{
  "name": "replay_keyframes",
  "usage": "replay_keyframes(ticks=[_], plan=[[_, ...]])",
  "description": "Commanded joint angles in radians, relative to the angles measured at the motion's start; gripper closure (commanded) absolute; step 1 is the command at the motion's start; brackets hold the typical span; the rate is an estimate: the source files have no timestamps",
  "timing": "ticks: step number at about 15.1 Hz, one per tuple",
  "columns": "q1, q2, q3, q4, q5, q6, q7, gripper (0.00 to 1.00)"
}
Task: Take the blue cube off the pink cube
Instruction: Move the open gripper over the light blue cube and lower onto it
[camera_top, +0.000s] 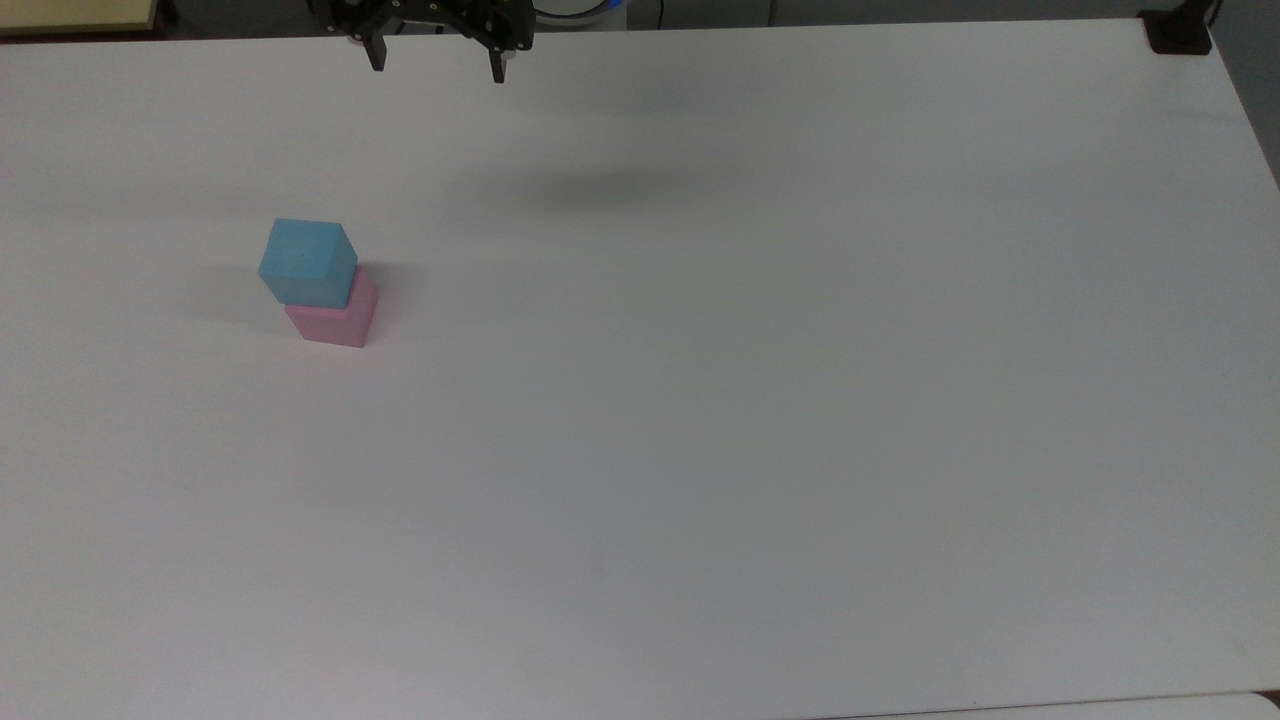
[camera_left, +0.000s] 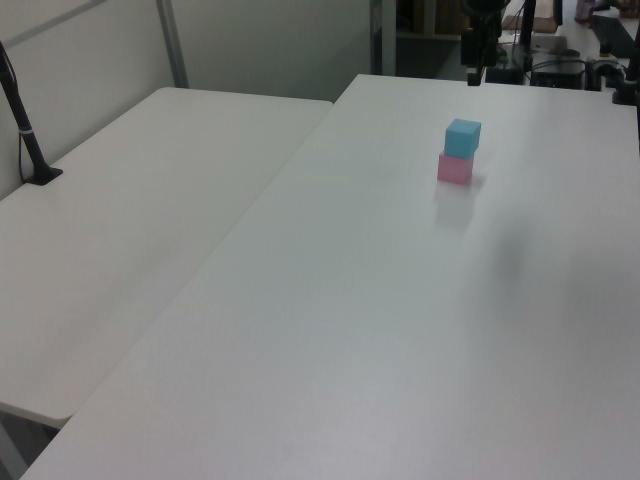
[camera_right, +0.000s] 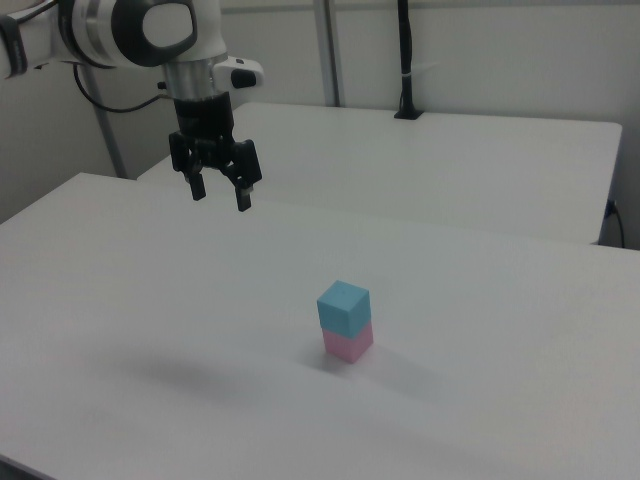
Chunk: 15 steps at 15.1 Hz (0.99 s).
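A Franka arm (camera_right: 150, 35) reaches in from the right view's upper left, its wrist pointing straight down and its black gripper (camera_right: 220, 195) hanging high above a white table (camera_right: 120, 300) with both fingers spread wide and nothing between them. The blue cube (camera_right: 344, 304) sits stacked on the pink cube (camera_right: 348, 343), twisted slightly so their edges do not line up, well apart from the gripper and toward the right view's lower right. In the top view the two fingertips of the gripper (camera_top: 436, 62) poke in at the upper edge, while the blue cube (camera_top: 307, 262) and pink cube (camera_top: 338, 318) stand in the table's left half, the arm's soft shadow (camera_top: 590, 188) lying on the tabletop between. The left view adds a second white table (camera_left: 130, 230) pushed against the first, with the stack, blue cube (camera_left: 462, 137) over pink cube (camera_left: 455, 168), near the far end
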Motion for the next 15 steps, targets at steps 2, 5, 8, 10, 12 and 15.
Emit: replay_keyframes(ticks=[2, 5, 8, 10, 12, 15], plan=[[-0.017, 0.010, -0.012, 0.008, 0.001, 0.061, -0.019, 0.00], [-0.015, 0.013, -0.013, 0.010, -0.001, 0.062, -0.019, 0.00], [-0.018, 0.016, -0.018, 0.010, 0.002, 0.069, -0.023, 0.00], [-0.018, 0.036, -0.039, 0.005, 0.010, 0.091, -0.074, 0.00], [-0.020, 0.073, -0.087, 0.001, 0.034, 0.166, -0.114, 0.00], [-0.037, 0.095, -0.150, -0.076, 0.040, 0.271, -0.241, 0.00]])
